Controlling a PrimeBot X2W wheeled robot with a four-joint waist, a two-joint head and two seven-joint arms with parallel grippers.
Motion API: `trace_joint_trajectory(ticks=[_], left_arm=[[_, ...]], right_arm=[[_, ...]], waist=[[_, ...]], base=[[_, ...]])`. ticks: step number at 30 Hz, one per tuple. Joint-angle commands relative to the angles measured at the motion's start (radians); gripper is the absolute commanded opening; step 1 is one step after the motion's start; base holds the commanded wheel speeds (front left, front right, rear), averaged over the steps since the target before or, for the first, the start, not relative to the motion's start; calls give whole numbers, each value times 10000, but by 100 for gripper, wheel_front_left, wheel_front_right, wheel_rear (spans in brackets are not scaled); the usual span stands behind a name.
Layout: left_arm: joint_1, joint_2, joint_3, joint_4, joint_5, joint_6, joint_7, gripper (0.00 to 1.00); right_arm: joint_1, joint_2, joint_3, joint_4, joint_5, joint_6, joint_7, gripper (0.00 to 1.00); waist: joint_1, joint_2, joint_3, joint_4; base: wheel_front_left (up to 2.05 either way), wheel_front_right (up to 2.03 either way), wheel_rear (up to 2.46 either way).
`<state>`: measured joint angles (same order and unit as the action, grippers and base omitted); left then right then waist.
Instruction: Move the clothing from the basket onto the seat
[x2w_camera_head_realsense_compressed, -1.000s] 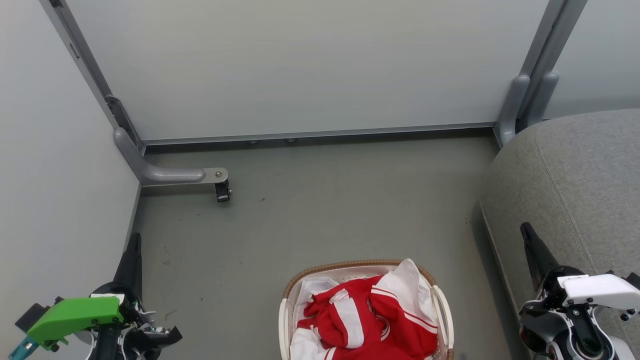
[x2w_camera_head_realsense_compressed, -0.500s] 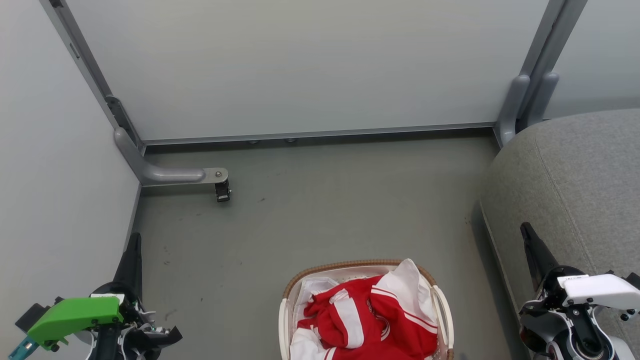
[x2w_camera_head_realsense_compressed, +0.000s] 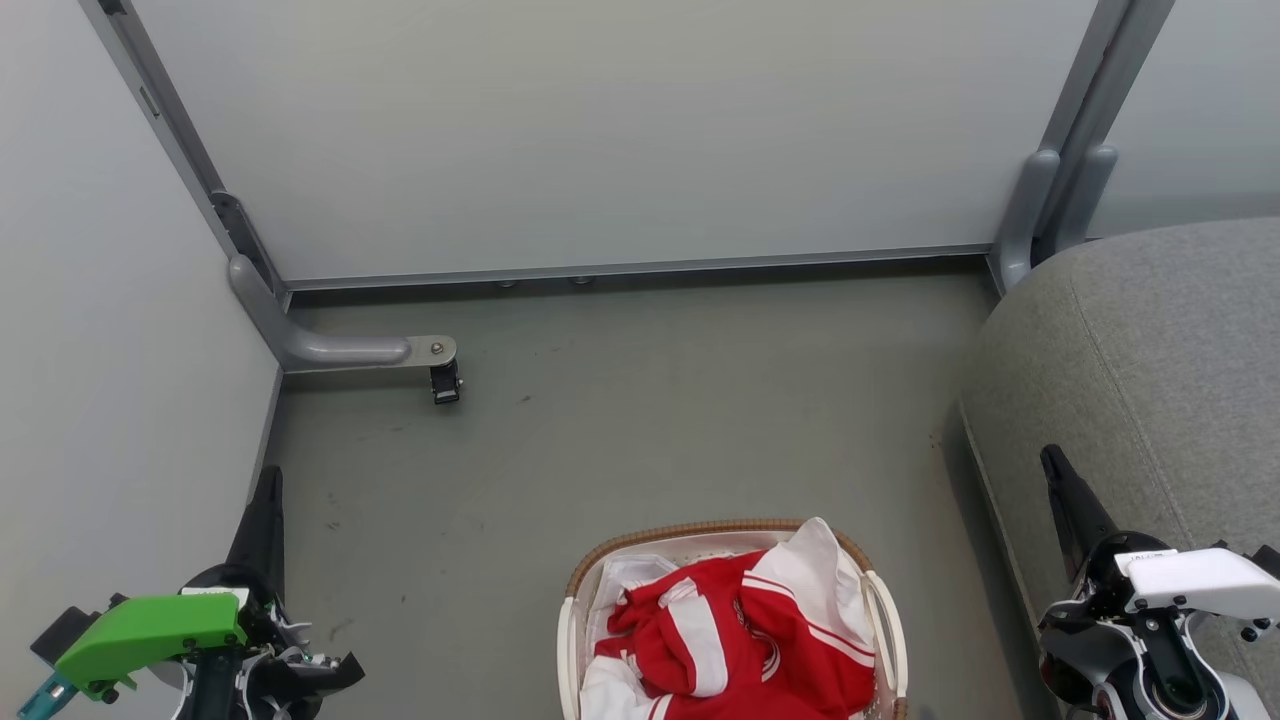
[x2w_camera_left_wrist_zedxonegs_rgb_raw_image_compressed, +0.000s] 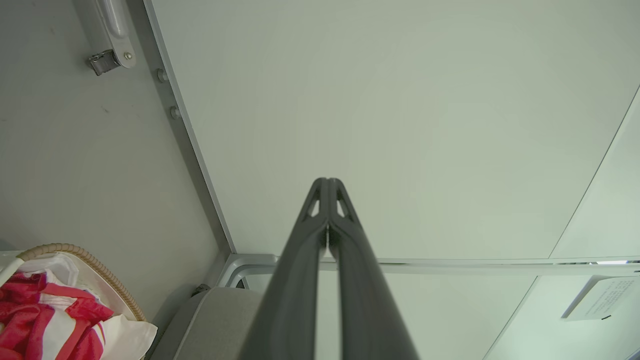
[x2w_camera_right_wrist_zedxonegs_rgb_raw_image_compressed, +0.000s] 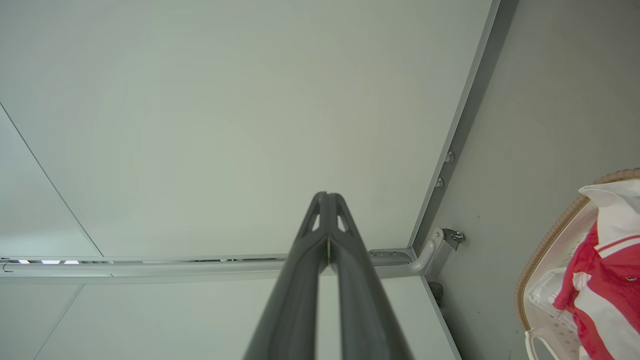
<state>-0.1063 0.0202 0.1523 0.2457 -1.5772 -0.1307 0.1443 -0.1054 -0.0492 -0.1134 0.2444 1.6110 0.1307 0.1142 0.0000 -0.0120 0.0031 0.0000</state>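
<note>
The clothing (x2w_camera_head_realsense_compressed: 740, 640), red with white panels and thin white stripes, lies heaped in the basket (x2w_camera_head_realsense_compressed: 700, 527). The basket stands on the grey floor (x2w_camera_head_realsense_compressed: 650, 420) at the bottom middle of the head view, cut off by the lower edge. A fold of white cloth (x2w_camera_head_realsense_compressed: 815, 565) rises above the rim on the basket's right side. The seat (x2w_camera_head_realsense_compressed: 1150, 350) is to the right of the basket, near it but apart, with a strip of floor between them.

The left pincer (x2w_camera_head_realsense_compressed: 269, 478) is at the lower left, well apart from the basket and close beside the pale wall (x2w_camera_head_realsense_compressed: 90, 330), pointing up the view. In the left wrist view its two fingers (x2w_camera_left_wrist_zedxonegs_rgb_raw_image_compressed: 300, 280) are pressed together at the tips, with nothing between them. The right pincer (x2w_camera_head_realsense_compressed: 1050, 457) is at the lower right, in front of the seat's side. Its fingers (x2w_camera_right_wrist_zedxonegs_rgb_raw_image_compressed: 300, 285) are likewise pressed together and grip nothing. Both are clear of the clothing.

A small black caster (x2w_camera_head_realsense_compressed: 445, 383) sits under a grey bracket near the far wall.
</note>
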Motion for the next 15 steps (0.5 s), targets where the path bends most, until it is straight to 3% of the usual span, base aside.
trace_joint_trajectory(ticks=[1,4,5,15], left_arm=[[-179,73,15,-10,-45,-18,26,0],[-179,73,15,-10,-45,-18,26,0],[14,-8,-4,27,4,0,-6,100],[418,-75,-245,61,213,0,-385,100]], right_arm=[[-112,-47,-9,23,-2,23,-11,0],[-112,-47,-9,23,-2,23,-11,0],[16,10,5,26,-3,-2,-6,100],[265,102,313,262,-296,-3,-352,100]], waist=[[0,120,0,1],[0,120,0,1],[0,0,0,0],[0,7,14,3]], base=[[0,0,0],[0,0,0],[0,0,0],[0,0,0]])
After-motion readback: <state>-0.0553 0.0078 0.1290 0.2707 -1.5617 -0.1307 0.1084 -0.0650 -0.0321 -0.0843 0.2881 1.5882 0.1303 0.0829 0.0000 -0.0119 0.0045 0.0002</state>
